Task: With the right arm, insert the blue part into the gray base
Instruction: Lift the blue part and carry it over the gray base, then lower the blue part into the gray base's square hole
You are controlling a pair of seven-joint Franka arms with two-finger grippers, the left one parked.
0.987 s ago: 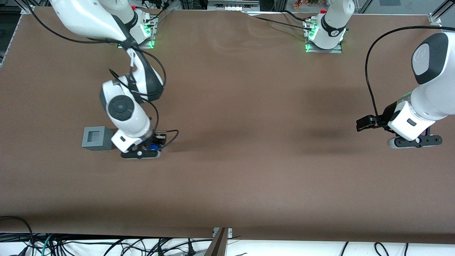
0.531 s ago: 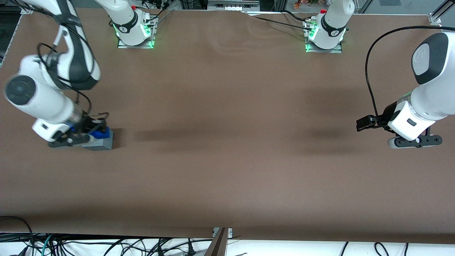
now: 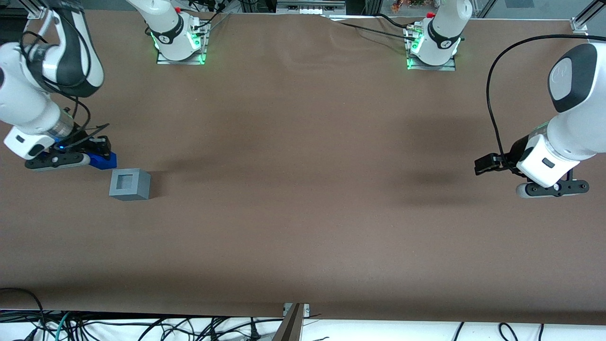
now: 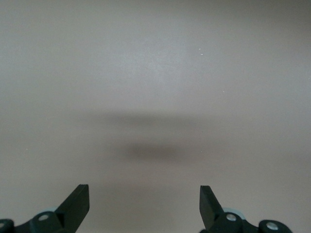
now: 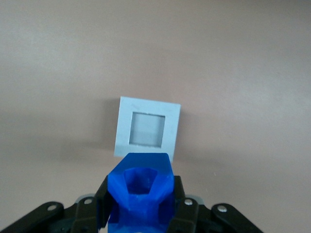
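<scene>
The right arm's gripper point(image 3: 99, 154) is shut on the blue part point(image 3: 104, 161), holding it by its sides above the table. The gray base point(image 3: 129, 184) stands on the brown table, its square recess facing up and empty. The gripper and blue part are a little farther from the front camera than the base and slightly toward the working arm's end. In the right wrist view the blue part point(image 5: 140, 191) sits between the black fingers point(image 5: 102, 204) of the gripper point(image 5: 140, 206), with the gray base point(image 5: 147, 128) ahead of it, apart from it.
The brown table cover point(image 3: 303, 199) spans the view. Two arm mounts with green lights point(image 3: 180, 47) point(image 3: 431, 52) stand at the table's edge farthest from the front camera. Cables point(image 3: 142, 327) lie along the edge nearest it.
The gripper carried the blue part from beside the base, across and over it, toward the working arm's end. It now holds it farther from the front camera, clear of the base.
</scene>
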